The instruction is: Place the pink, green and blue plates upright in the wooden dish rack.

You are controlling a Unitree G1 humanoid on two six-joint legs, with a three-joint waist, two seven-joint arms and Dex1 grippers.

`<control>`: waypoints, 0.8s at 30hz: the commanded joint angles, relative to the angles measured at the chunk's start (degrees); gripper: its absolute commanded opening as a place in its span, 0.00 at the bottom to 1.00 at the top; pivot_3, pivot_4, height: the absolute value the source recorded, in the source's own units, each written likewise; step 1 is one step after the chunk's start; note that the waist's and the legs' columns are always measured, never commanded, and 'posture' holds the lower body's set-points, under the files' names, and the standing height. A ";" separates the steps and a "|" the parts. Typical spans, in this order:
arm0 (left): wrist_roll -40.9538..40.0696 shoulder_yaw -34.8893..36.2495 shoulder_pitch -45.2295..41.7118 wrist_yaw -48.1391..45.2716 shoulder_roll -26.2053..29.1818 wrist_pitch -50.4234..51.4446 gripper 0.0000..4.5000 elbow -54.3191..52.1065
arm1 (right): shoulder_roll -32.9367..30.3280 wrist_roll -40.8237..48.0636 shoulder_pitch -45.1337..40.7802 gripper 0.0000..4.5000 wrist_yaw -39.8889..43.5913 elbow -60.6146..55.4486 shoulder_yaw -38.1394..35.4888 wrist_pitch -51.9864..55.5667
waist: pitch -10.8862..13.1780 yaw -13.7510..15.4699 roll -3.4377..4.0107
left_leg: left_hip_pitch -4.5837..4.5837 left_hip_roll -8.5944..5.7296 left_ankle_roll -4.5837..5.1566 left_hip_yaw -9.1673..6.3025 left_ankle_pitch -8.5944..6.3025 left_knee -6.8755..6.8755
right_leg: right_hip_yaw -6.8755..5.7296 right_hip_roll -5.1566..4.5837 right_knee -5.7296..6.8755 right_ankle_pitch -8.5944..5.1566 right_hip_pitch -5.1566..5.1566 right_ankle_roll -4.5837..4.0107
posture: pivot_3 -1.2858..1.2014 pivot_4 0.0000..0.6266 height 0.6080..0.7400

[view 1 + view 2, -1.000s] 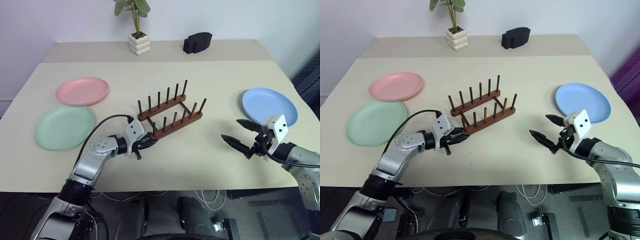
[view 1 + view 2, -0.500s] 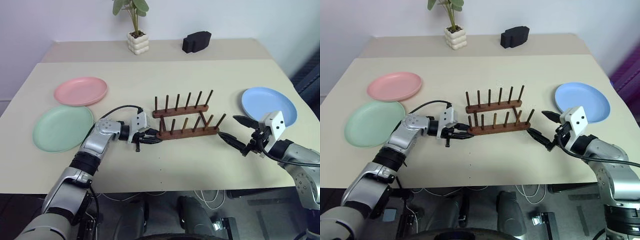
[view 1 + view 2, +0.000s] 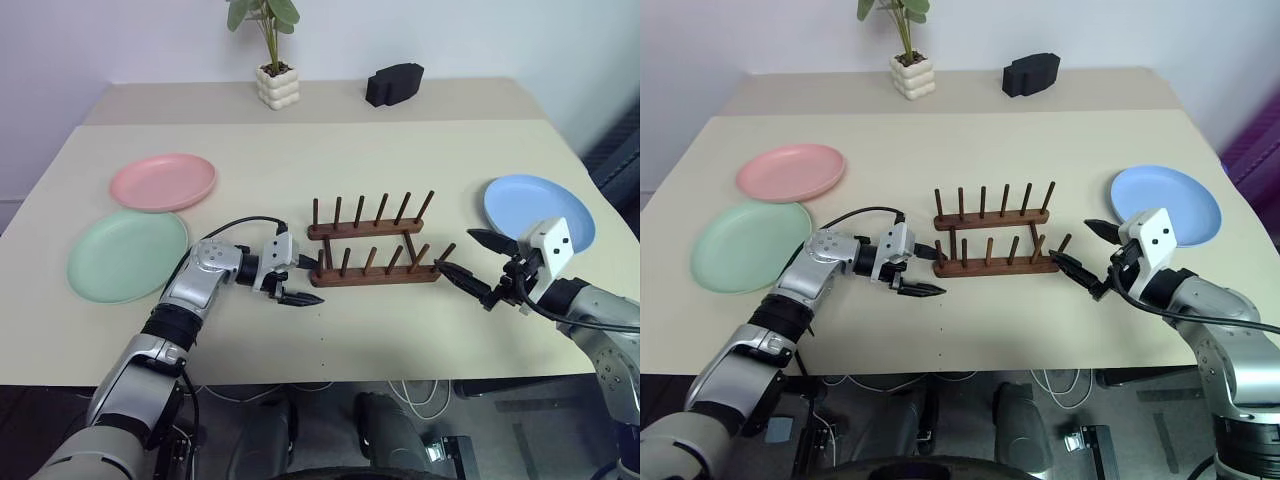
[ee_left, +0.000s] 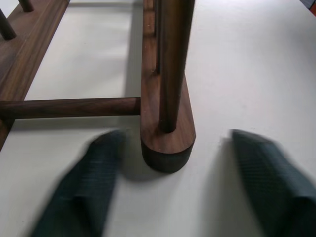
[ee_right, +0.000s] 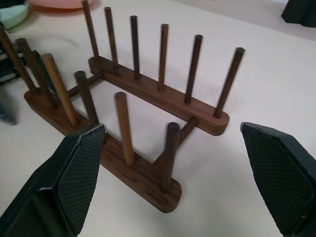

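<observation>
**Rack set, plates still flat**

Dark brown wooden dish rack (image 3: 372,245) stands mid-desk between left gripper (image 3: 295,281) and right gripper (image 3: 478,267), both spread and empty. Pastel pink plate (image 3: 163,182), mint green plate (image 3: 127,254) lie near the left edge, light blue plate (image 3: 540,211) near the right; probably light, stiff, slippery – pinch the rim

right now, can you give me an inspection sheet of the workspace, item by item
surface: beige rectangular table, a second beige tabletop butted behind it.
job's things: dark brown wooden dish rack mid-table, pegs bare. Pastel pink round plate and mint green round plate lie flat on the robot's left; light blue round plate lies flat on its right.
clutter: potted green plant in a white bubbly pot and a black block at the back.
grippers: left claw open, straddling the rack's near rail end; right claw open at the rack's other end, holding nothing.
cables: black cable looping over the left forearm.
surroundings: plain pale wall behind.
</observation>
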 commanded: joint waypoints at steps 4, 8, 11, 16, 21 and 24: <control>-1.80 3.46 12.43 0.69 7.81 5.58 0.93 -13.64 | -3.50 -0.95 1.68 1.00 2.35 0.31 -3.13 -0.77 | -0.01 -0.15 0.02 | 0.04 0.09 0.02 -0.01 -0.01 -0.12 | 0.00 0.05 0.01 0.00 -0.04 0.00 | 0.52 0.24 0.95; -3.97 7.04 23.83 2.33 13.61 8.87 0.93 -22.99 | -3.32 -1.80 2.72 1.00 3.70 1.98 -3.38 -2.52 | -0.06 -0.31 0.08 | 0.09 0.13 0.01 0.03 -0.02 -0.13 | 0.02 0.03 0.02 -0.10 -0.02 -0.20 | 0.52 0.24 0.95; -4.91 11.39 30.18 5.91 16.40 10.75 0.93 -24.77 | -2.95 -2.39 3.05 1.00 4.68 3.16 -2.62 -3.81 | -0.11 -0.18 0.14 | 0.16 0.14 0.01 0.04 -0.02 -0.13 | 0.02 -0.01 0.01 -0.11 0.03 -0.22 | 0.52 0.24 0.95; -6.59 19.53 33.17 13.80 17.32 11.74 0.81 -22.26 | -3.22 -3.33 2.81 1.00 7.39 5.84 -0.44 -5.36 | -0.13 -0.29 0.16 | 0.31 0.24 0.01 0.04 -0.02 -0.13 | 0.02 0.01 0.01 -0.11 0.12 -0.25 | 0.52 0.24 0.95; -9.05 23.30 31.70 15.10 17.96 11.87 0.29 -23.08 | -5.05 -5.09 4.81 0.70 12.55 8.14 2.34 -7.22 | -0.12 -0.21 0.15 | 0.31 0.32 0.00 0.05 -0.02 -0.13 | 0.00 0.17 0.02 -0.13 0.07 -0.22 | 0.52 0.24 0.95; -8.79 22.55 30.18 14.40 18.38 12.01 0.00 -23.94 | -4.70 -5.75 5.36 0.35 13.79 8.35 3.58 -8.23 | -0.11 0.02 0.14 | 0.18 0.27 0.00 0.07 -0.02 -0.13 | -0.01 0.14 0.00 -0.06 0.00 -0.33 | 0.52 0.24 0.95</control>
